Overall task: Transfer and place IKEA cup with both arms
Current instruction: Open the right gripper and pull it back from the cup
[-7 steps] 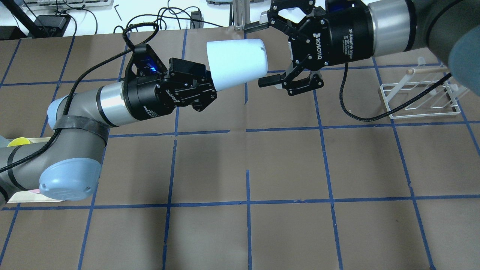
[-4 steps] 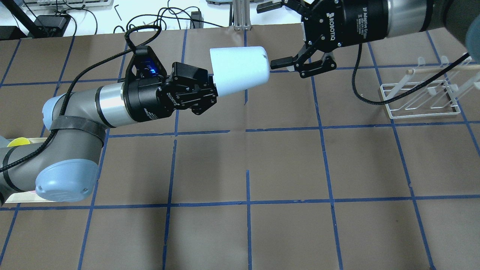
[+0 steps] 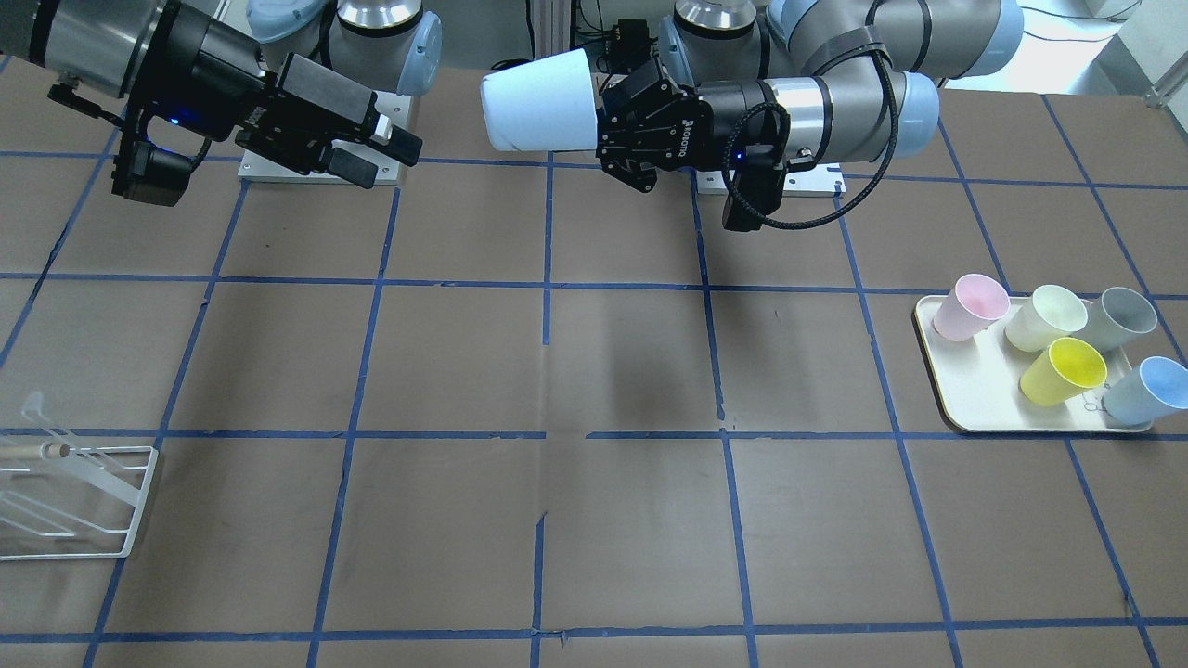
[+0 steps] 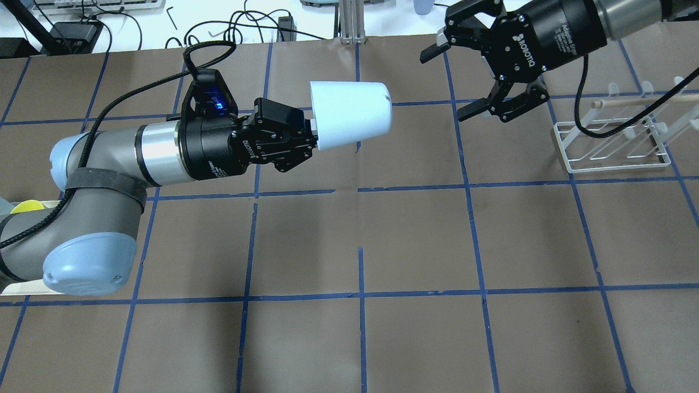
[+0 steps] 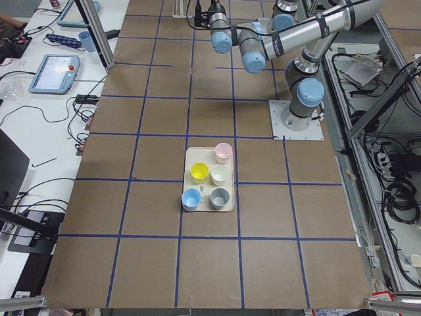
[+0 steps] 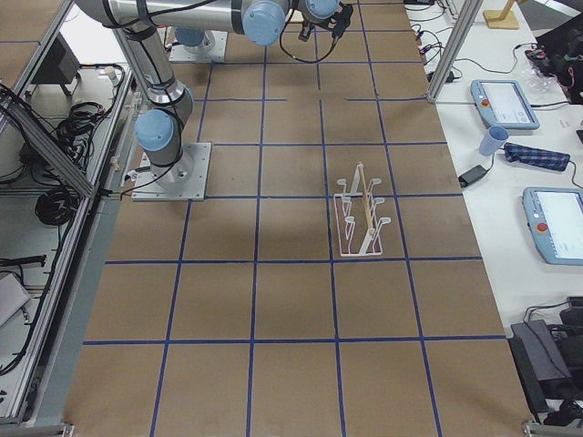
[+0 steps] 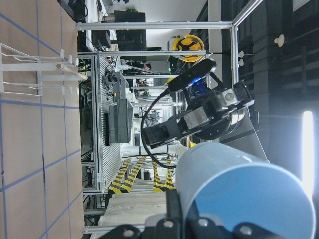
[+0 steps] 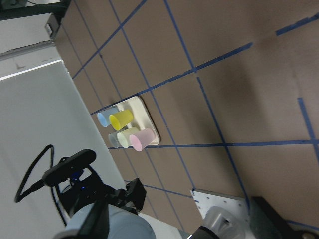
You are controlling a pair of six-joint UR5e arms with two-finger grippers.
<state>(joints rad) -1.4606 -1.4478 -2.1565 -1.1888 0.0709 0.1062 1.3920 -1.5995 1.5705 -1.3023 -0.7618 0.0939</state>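
My left gripper (image 4: pixel 312 134) is shut on the wide rim end of the IKEA cup (image 4: pixel 352 112), a pale sky-blue tumbler. It holds the cup on its side high above the table, base pointing toward my right gripper (image 4: pixel 449 85). The right gripper is open and empty, clearly apart from the cup's base, at the far side of the table. In the front-facing view the cup (image 3: pixel 538 100) sits between the left gripper (image 3: pixel 605 116) and the right gripper (image 3: pixel 385 160). The left wrist view shows the cup (image 7: pixel 239 189) close up.
A cream tray (image 3: pixel 947 399) on the robot's left carries pink, cream, grey, yellow and blue cups. A white wire rack (image 4: pixel 611 147) with a wooden dowel stands on the robot's right. Brown table cover has a blue tape grid.
My right gripper, open all along, has drawn back from the cup's base, to the right in the overhead view. The left arm with the cup has shifted slightly.
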